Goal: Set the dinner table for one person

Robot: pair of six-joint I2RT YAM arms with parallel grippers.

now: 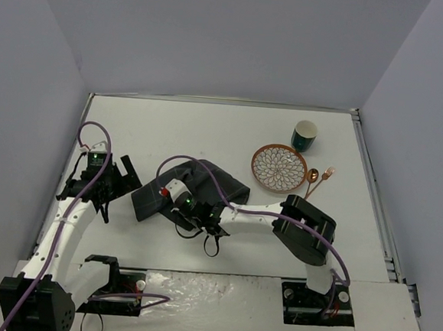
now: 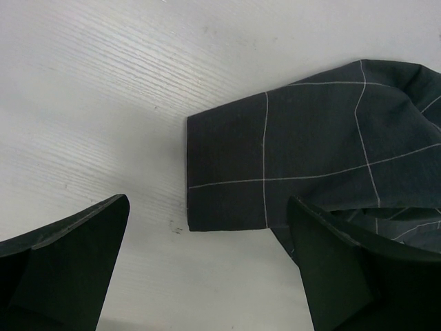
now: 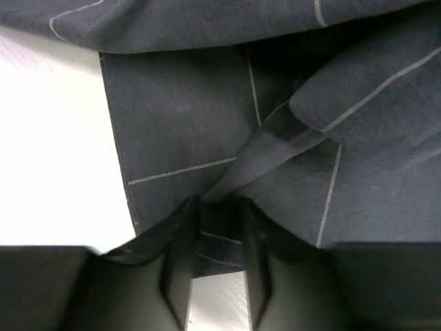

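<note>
The dark grey checked cloth mat (image 1: 205, 183) lies crumpled and partly folded left of centre on the white dinner table (image 1: 232, 132). My right gripper (image 1: 181, 211) reaches across to the mat's near edge. In the right wrist view it (image 3: 217, 234) is closing on a raised fold of the mat (image 3: 193, 117). My left gripper (image 1: 125, 175) is open and empty just left of the mat. In the left wrist view its jaws (image 2: 207, 276) stand wide apart over bare table, with the mat's corner (image 2: 275, 158) just ahead.
A patterned orange-rimmed plate (image 1: 279, 168) sits at the right, a dark green cup (image 1: 304, 135) behind it. A copper spoon (image 1: 311, 182) and fork (image 1: 325, 177) lie right of the plate. Grey walls enclose the table.
</note>
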